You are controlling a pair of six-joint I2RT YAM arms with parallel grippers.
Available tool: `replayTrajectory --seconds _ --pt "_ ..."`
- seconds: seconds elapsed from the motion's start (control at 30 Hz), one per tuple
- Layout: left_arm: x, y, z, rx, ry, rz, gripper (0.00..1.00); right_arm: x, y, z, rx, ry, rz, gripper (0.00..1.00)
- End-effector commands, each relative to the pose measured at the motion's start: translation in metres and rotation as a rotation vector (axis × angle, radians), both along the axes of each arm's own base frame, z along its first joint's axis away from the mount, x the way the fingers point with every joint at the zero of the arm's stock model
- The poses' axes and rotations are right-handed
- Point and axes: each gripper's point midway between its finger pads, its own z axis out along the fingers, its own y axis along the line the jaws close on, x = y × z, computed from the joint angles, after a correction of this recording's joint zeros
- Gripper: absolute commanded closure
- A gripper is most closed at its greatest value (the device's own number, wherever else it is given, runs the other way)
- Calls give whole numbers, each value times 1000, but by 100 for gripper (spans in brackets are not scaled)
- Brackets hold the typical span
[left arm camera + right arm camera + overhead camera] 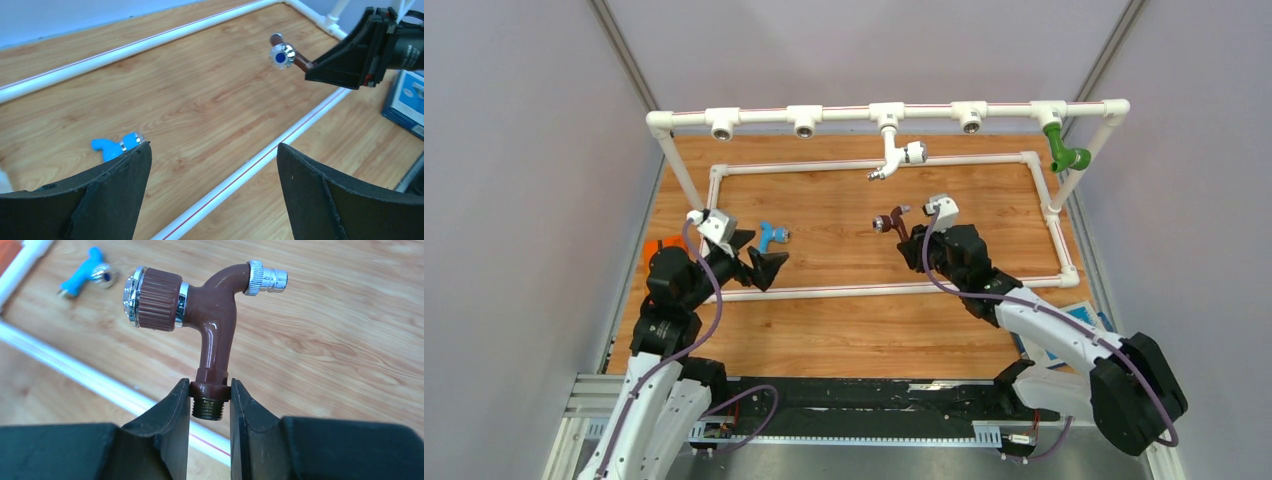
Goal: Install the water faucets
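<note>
My right gripper is shut on the hexagonal collar of the dark brown faucet, just above its threaded end. The faucet hangs over the wood with its knob to the left and chrome spout tip to the right; from above it shows at the brown faucet. The light blue faucet lies on the board, just beyond the left finger of my open left gripper, which holds nothing. A white faucet and a green faucet sit in tee sockets of the raised pipe frame.
Three tee sockets on the top rail stand empty. A low white pipe rectangle borders the wooden board. A blue box lies at the right edge and an orange object at the left, behind my left arm.
</note>
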Motion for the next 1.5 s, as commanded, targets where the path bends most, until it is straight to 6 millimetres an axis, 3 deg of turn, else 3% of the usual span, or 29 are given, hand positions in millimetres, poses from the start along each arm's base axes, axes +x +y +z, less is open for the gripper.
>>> replayTrajectory --seconds 0.0,0.07,0.13,0.33,0.5,0.73,0.93,1.1,1.47 --pt "-15 -33 35 25 -154 -268 0 -40 29 12 40 5 282 100" --pt "-14 -41 43 11 -132 -322 0 -58 39 24 65 -14 400 100" --pt "-26 -54 46 38 -162 -438 0 -72 46 36 85 -40 499 100" --pt "-43 -82 45 205 -334 -618 0 -111 62 67 139 -79 754 100" --pt "-65 -109 30 331 -518 -848 0 -130 68 77 165 -79 870 100" --pt "-71 -122 17 464 -638 -931 0 -152 67 95 181 -125 993 100" --pt "-76 -134 16 501 -671 -949 2 -166 68 107 192 -159 1084 100" --pt "-76 -144 22 509 -713 -960 15 -172 70 113 200 -166 1127 100" --pt "-81 -155 12 538 -720 -1010 32 -177 77 112 207 -142 1180 100"
